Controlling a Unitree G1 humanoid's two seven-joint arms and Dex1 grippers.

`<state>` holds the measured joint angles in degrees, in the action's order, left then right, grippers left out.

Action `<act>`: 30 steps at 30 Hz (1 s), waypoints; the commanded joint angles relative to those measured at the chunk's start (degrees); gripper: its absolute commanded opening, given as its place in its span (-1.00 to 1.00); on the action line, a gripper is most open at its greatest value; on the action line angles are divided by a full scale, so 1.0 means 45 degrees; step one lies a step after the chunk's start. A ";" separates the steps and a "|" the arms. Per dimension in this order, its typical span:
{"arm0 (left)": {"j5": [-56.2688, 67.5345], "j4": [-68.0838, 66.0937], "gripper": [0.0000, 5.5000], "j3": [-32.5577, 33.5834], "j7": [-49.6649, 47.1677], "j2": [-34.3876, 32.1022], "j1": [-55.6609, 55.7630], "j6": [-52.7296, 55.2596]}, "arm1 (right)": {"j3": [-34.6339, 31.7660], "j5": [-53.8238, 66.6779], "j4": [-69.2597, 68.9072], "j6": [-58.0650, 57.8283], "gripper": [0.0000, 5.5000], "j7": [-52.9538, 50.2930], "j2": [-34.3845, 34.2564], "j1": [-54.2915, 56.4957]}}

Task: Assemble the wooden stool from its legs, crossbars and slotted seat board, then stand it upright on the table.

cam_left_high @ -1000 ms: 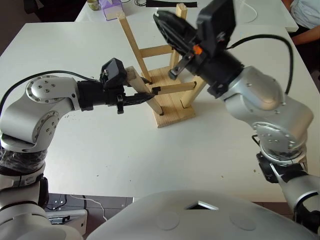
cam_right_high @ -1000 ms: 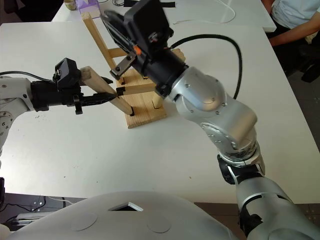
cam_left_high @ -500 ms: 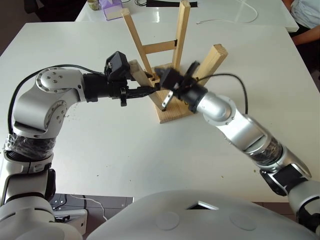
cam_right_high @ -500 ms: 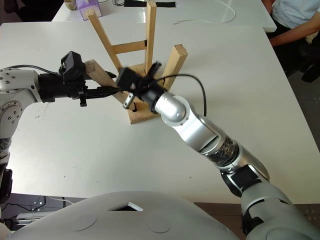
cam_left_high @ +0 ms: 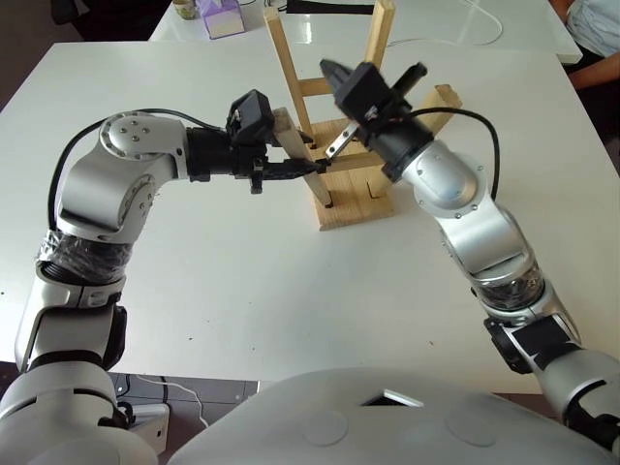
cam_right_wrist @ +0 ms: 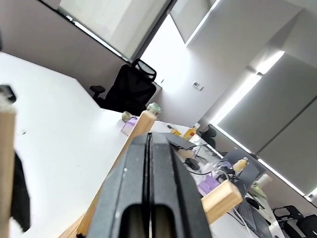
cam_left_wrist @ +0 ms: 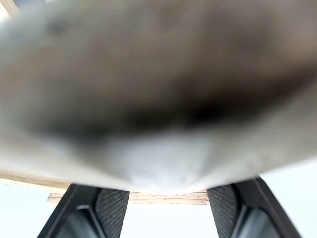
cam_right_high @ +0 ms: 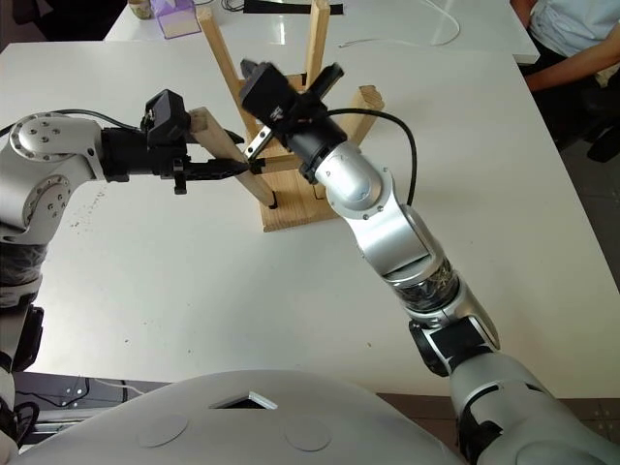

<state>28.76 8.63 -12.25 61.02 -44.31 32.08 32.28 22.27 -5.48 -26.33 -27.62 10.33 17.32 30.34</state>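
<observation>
The wooden stool lies upside down, its slotted seat board (cam_left_high: 355, 206) flat on the white table (cam_left_high: 194, 291). Two legs (cam_left_high: 287, 60) stand upright at the back, joined by a crossbar (cam_left_high: 316, 85). The front left leg (cam_left_high: 294, 134) leans outward, and my left gripper (cam_left_high: 294, 170) is shut on it; the left wrist view shows its fingers (cam_left_wrist: 111, 213) on either side of blurred wood. The front right leg (cam_left_high: 438, 101) also leans. My right gripper (cam_left_high: 331, 70) is shut on nothing, hovering above the front crossbar (cam_left_high: 351, 161), between the legs.
A purple tissue box (cam_left_high: 219, 16) and a small jar (cam_left_high: 181, 8) stand at the far table edge, with a white cable (cam_left_high: 477, 21) to the right. Bare table lies in front of and to both sides of the stool.
My right arm swung down from close to the camera to the stool, then rose again over the crossbars. The left gripper has kept its hold on the front left leg. The view shifted a little.
</observation>
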 commanded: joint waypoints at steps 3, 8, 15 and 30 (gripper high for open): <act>-0.1251 -0.0924 -0.26 -0.1183 0.0673 -0.0258 0.0025 0.0240 | -0.6966 0.0654 0.0317 0.0505 -1.00 -0.0532 0.2265 0.1229; -0.1395 -0.0946 -0.26 -0.1350 0.0867 -0.0477 -0.0039 0.0206 | -0.8702 0.1432 0.0960 -0.1937 -1.00 0.0425 0.2843 -0.1697; -0.1808 -0.1621 -0.26 -0.2103 0.1755 0.0001 0.0750 -0.0211 | -0.1399 0.5878 -0.2908 -0.3854 -1.00 0.1880 -0.2492 -0.3862; -0.1476 -0.0197 -0.26 -0.0742 0.1583 -0.0672 0.0196 0.0782 | -0.7849 0.2468 -0.0849 -0.2432 -1.00 0.0182 0.1560 -0.3078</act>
<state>23.17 6.90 -14.55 67.71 -45.78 36.06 33.51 -9.78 9.15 -30.32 -40.87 14.36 21.81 15.34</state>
